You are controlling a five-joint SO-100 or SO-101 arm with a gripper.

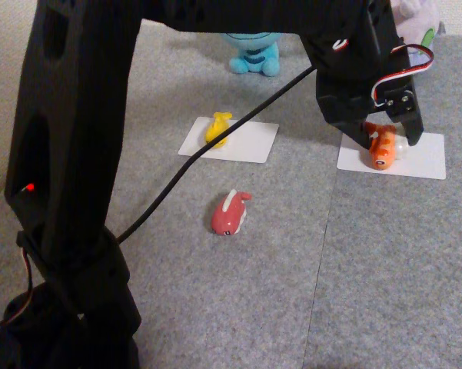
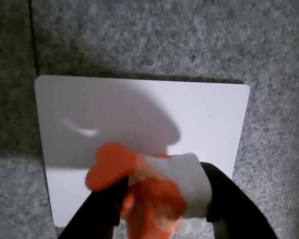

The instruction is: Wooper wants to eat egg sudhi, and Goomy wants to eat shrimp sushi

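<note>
Shrimp sushi (image 1: pixel 384 146), orange with white stripes, over the right-hand white card (image 1: pixel 423 163) in the fixed view, between the black fingers (image 1: pixel 412 132) of the gripper (image 1: pixel 387 141); contact with the card not clear from here. In the wrist view, same shrimp sushi (image 2: pixel 154 199) between both fingers (image 2: pixel 234 199), orange tail pointing up-left, white rice base on the right, white card (image 2: pixel 209 119) beneath with the toy's shadow across it. Jaws opening around the toy.

Just behind that card, at the top right edge of the fixed view, Goomy (image 1: pixel 415 19), pale lilac, mostly cut off by the frame and partly hidden by the arm.

Farther left, egg sudhi (image 1: pixel 217 128), yellow, lying on the left side of a second white card (image 1: pixel 250 142). Behind it, Wooper (image 1: pixel 255 52), light blue, upper part hidden behind the arm.

In front of both cards, on bare grey carpet (image 1: pixel 369 269), a red-and-white toy (image 1: pixel 230 213), well apart from either plush.

Black arm body (image 1: pixel 77 154) filling the left of the fixed view, small red light on its side, black cable (image 1: pixel 184 165) running from the base up toward the wrist.
</note>
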